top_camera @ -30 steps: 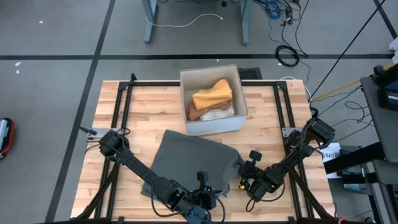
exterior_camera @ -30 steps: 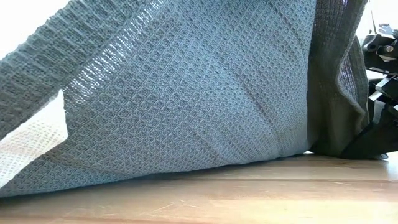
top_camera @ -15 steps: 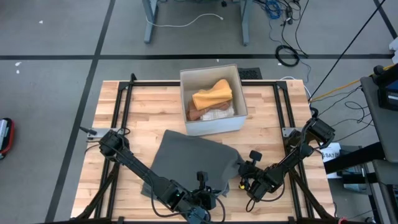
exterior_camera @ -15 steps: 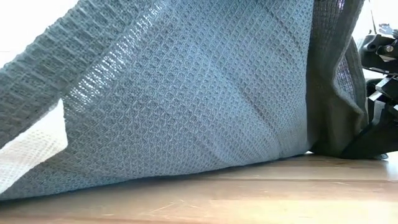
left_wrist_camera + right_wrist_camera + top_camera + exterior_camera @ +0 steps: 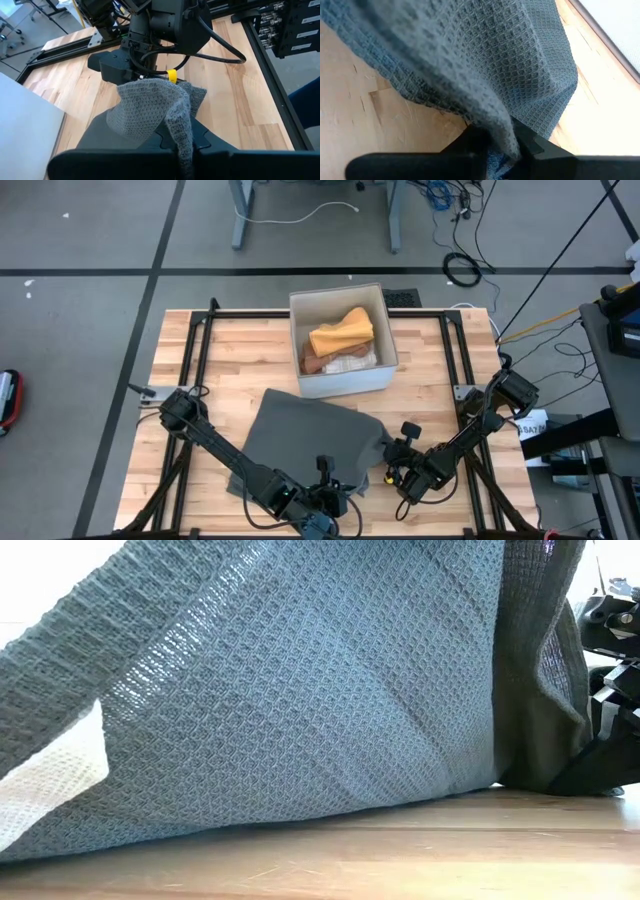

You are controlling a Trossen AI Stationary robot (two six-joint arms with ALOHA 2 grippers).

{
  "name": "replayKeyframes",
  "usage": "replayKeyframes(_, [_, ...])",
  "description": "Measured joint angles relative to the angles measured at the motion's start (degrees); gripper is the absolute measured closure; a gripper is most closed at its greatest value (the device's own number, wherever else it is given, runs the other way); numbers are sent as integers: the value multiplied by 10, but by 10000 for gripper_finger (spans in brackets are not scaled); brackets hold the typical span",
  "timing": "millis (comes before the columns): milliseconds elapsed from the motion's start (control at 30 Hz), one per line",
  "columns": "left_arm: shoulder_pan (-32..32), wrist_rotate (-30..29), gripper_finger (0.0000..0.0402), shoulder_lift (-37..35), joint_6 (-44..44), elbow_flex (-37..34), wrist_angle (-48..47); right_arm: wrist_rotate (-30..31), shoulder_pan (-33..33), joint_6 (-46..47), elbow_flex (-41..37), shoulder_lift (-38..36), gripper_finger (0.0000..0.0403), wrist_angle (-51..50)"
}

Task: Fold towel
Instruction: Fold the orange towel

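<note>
Low view: towel (image 5: 300,690) hangs unchanged, both pincers still gripping.

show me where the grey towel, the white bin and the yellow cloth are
grey towel (image 5: 305,435), high view, middle of its flat part.
white bin (image 5: 345,385), high view, its near wall.
yellow cloth (image 5: 342,333), high view, middle of the bundle.

Bin (image 5: 340,340) blocks the far side; table (image 5: 240,360) beside bare.
</note>
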Motion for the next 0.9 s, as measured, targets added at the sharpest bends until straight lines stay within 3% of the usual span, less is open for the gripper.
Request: replayKeyframes(900, [2, 0, 401, 0, 10, 0, 0, 3, -5, 0, 0, 0, 360, 22])
